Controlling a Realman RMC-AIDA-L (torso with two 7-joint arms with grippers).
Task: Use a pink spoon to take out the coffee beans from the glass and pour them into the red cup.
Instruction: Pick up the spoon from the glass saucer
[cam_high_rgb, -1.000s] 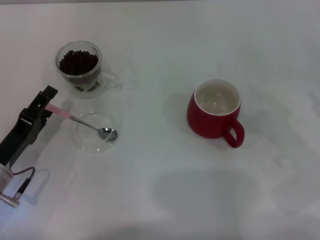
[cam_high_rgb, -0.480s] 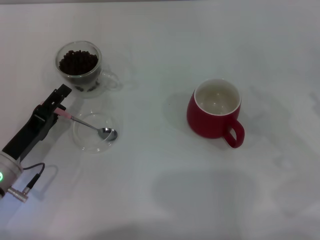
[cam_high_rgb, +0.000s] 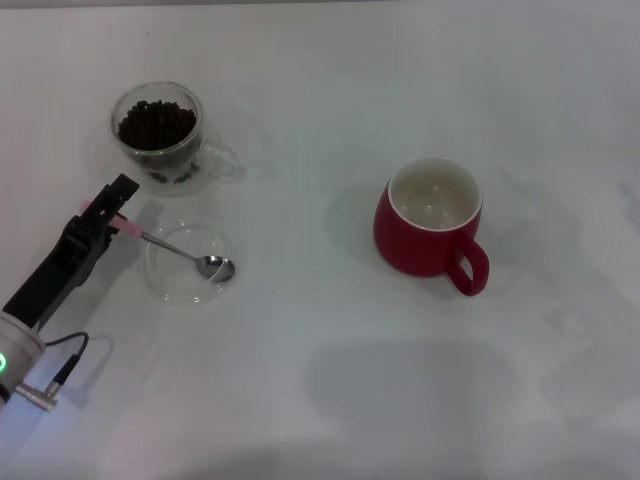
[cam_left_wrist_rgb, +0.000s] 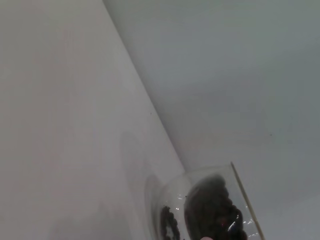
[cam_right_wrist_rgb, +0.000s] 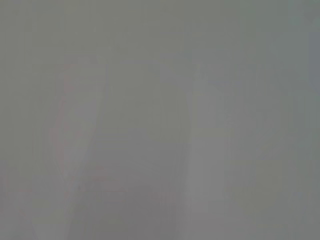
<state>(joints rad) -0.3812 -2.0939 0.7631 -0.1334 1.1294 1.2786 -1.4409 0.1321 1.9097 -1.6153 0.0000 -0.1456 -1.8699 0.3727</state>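
The pink spoon (cam_high_rgb: 176, 249) lies with its metal bowl in a flat clear dish (cam_high_rgb: 163, 286) and its pink handle end pointing left. My left gripper (cam_high_rgb: 104, 207) is at that pink end, with the handle tip right at its front. Just beyond stands the glass (cam_high_rgb: 161, 140), holding a heap of dark coffee beans (cam_high_rgb: 157, 122); the left wrist view shows the glass (cam_left_wrist_rgb: 200, 205) and the beans (cam_left_wrist_rgb: 215, 210) close up. The red cup (cam_high_rgb: 431, 222) stands upright at the right, white inside, its handle toward me. My right gripper is out of view.
A white table (cam_high_rgb: 320, 380) carries everything. A cable hangs from the left arm (cam_high_rgb: 40, 285) near the table's front left. The right wrist view shows only plain grey.
My left gripper moved forward and right onto the spoon's pink end, then drew back slightly. The spoon, glass and red cup have not shifted.
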